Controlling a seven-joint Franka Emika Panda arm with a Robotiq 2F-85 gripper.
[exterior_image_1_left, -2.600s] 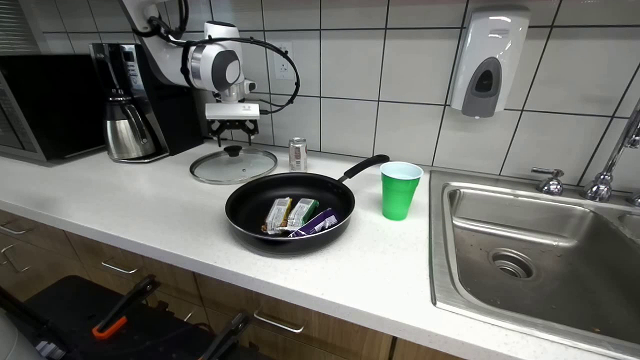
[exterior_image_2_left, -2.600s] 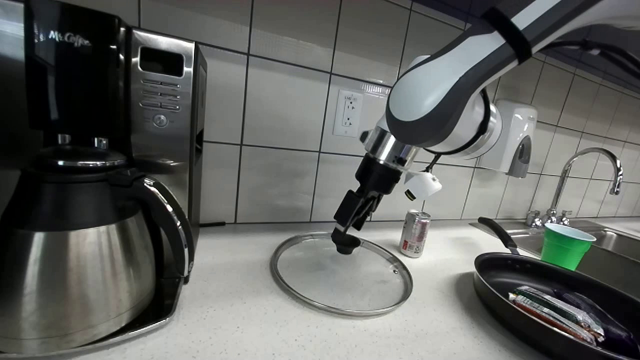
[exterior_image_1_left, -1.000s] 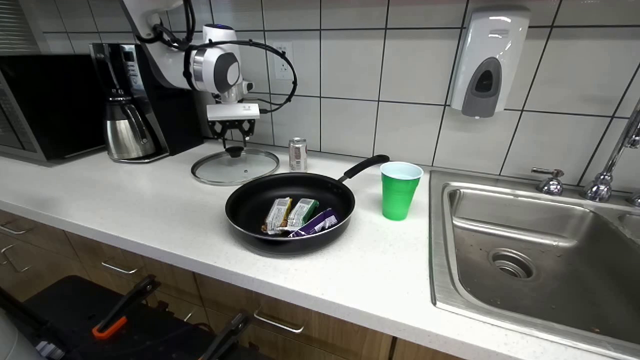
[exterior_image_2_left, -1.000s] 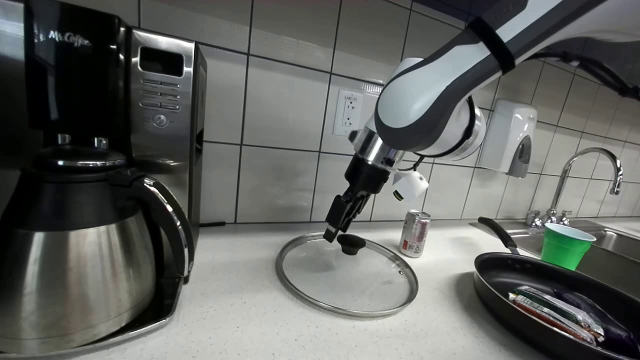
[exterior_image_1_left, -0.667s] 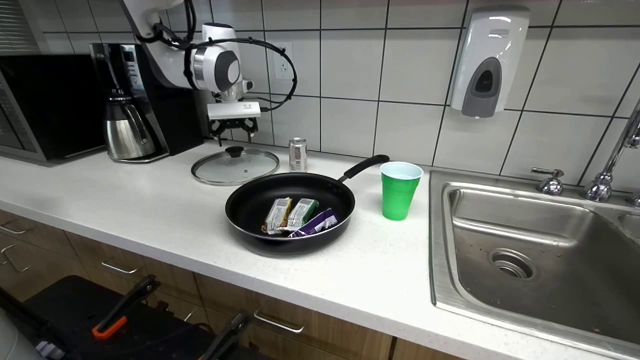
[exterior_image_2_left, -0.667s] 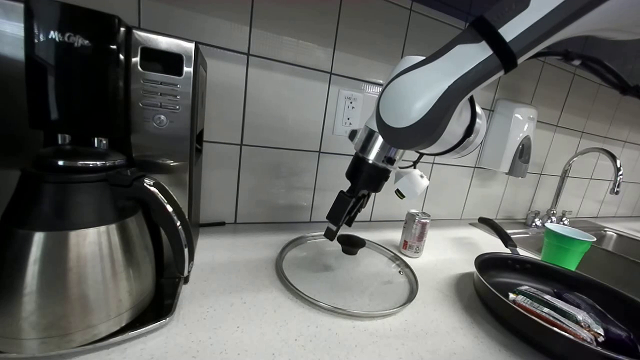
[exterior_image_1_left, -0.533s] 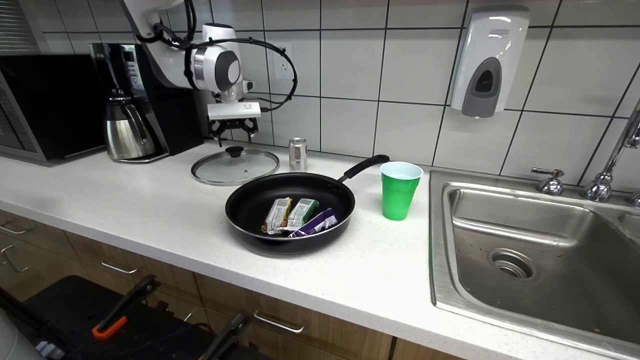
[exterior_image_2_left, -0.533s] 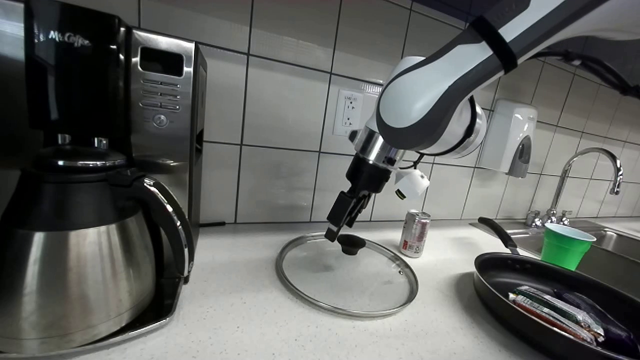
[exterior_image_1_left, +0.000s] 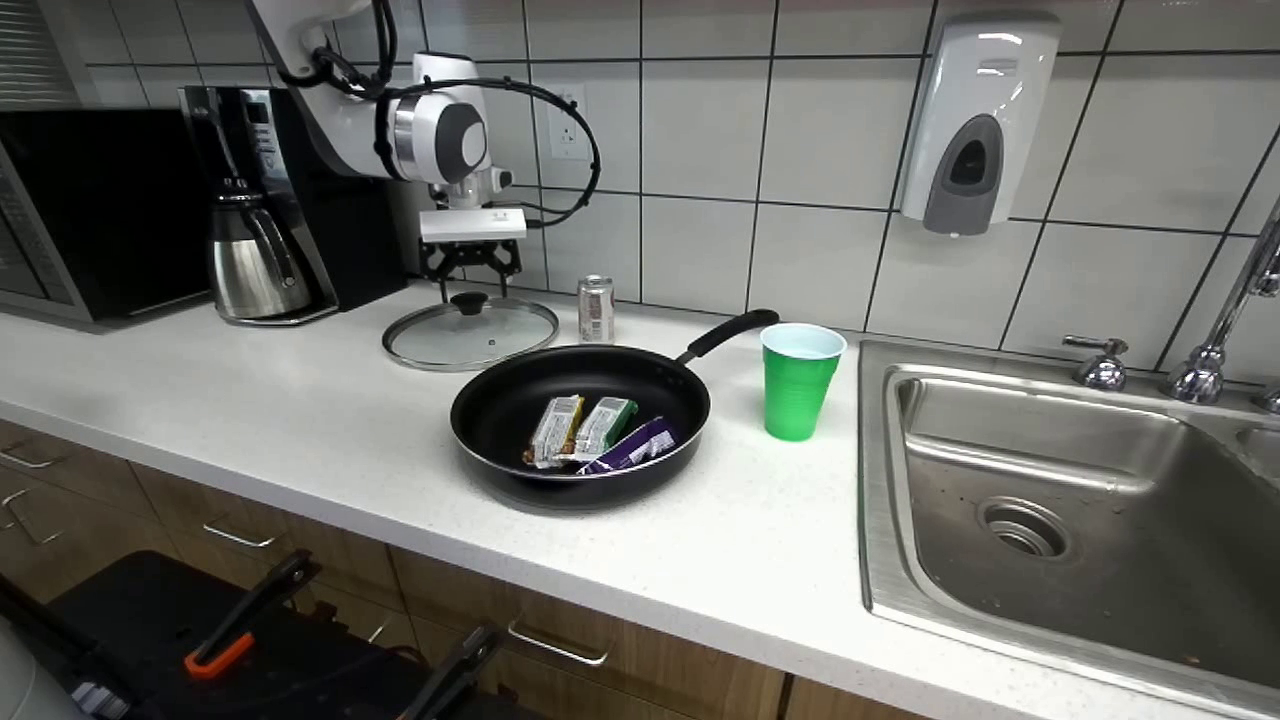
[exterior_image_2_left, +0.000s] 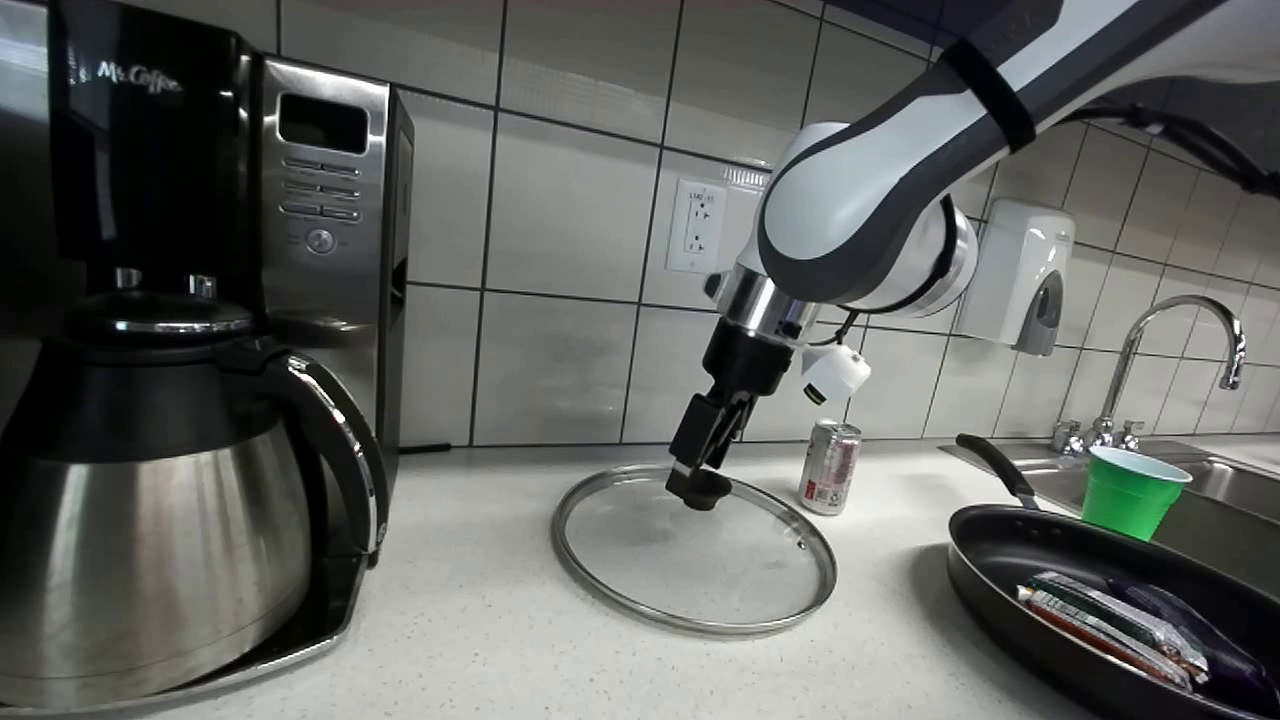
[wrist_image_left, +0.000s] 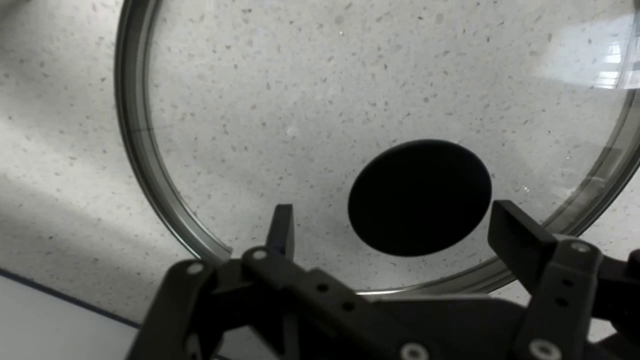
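The gripper (wrist_image_left: 391, 215) has its fingers (wrist_image_left: 517, 240) spread apart — the black knob (wrist_image_left: 420, 197) of the glass lid (exterior_image_2_left: 690, 570) appears between them, and whether one finger touches it, I cannot tell. The lid lies on the counter (exterior_image_1_left: 300, 400), between the coffee maker (exterior_image_2_left: 330, 260) and the black pan (exterior_image_1_left: 510, 405), near a can (exterior_image_1_left: 596, 312). Inside the pan there lie three wrapped bars (exterior_image_1_left: 605, 425).
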